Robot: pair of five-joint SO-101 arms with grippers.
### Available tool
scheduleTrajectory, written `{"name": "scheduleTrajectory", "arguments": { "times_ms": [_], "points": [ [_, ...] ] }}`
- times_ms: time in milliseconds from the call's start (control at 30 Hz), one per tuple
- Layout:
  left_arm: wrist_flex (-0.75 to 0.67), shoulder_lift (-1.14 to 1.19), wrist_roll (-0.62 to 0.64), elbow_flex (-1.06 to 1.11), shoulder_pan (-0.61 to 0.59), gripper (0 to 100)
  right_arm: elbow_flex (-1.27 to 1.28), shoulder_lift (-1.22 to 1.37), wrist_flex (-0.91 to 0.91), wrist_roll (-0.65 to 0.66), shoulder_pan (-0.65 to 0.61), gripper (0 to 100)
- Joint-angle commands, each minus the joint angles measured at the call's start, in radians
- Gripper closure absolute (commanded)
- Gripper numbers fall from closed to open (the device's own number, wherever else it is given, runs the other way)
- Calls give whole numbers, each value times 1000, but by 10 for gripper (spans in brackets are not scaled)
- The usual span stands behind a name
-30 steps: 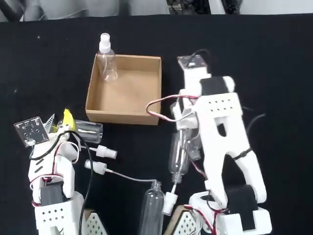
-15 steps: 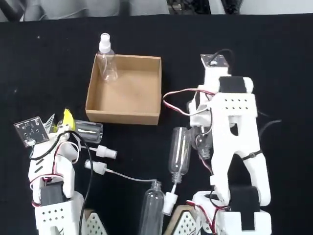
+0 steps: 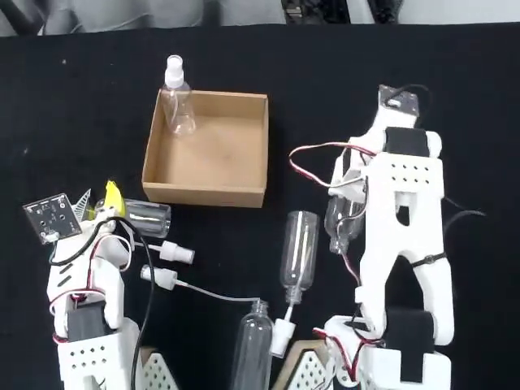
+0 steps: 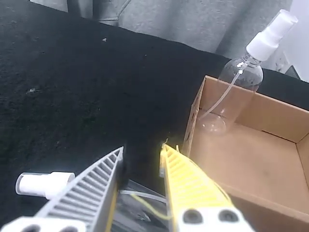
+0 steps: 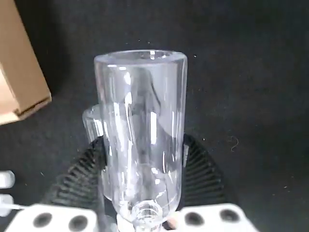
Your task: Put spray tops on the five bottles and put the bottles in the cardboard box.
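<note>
The right arm (image 3: 402, 236) swings out to its own right, away from the cardboard box (image 3: 203, 195), and carries a clear bottle (image 3: 341, 221) with it. The rest lies unmoved on the black bench (image 3: 455, 97). The right claw (image 5: 140, 145) clamps this bare bottle around its body, the open neck pointing back toward the wrist. One capped bottle (image 3: 177, 110) already stands in the box's far corner. Three more bare bottles lie on the bench: one (image 3: 299, 248) just beside the right arm, one (image 3: 252, 345) near the front edge, and one (image 3: 148, 218) by the left claw (image 4: 142, 149), whose fingers stand narrowly parted on nothing firm. Three loose spray tops (image 3: 177, 253) (image 3: 160, 278) (image 3: 281, 335) lie between the arms. The step seems to be moving the held bottle aside to lay it down on the bench. To do it well, the right arm likely needs to lower the bottle to the bench before its claw opens. For capping later, the left claw should pinch a top by its head, so the thin tube threads straight in.
</note>
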Motion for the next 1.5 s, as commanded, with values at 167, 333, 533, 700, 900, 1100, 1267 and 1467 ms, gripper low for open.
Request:
{"name": "scheduleTrajectory", "arguments": {
  "times_ms": [167,333,533,700,900,1100,1267,1467],
  "points": [
    [-21,-6,-11,25,-10,884,-58,-47,-25,-183,31,988],
    [-21,-6,-11,25,-10,884,-56,-47,-25,-267,31,987],
    [-21,-6,-11,25,-10,884,8,-47,-98,-325,32,987],
    [-21,-6,-11,25,-10,884,162,-47,-334,-393,72,987],
    [-21,-6,-11,25,-10,884,306,-47,-545,-522,150,987],
    [-21,-6,-11,25,-10,884,378,-47,-609,-606,155,987],
    [-21,-6,-11,25,-10,884,392,-47,-608,-638,157,986],
    [-21,-6,-11,25,-10,884,421,-47,-609,-640,173,985]
  ]
}}
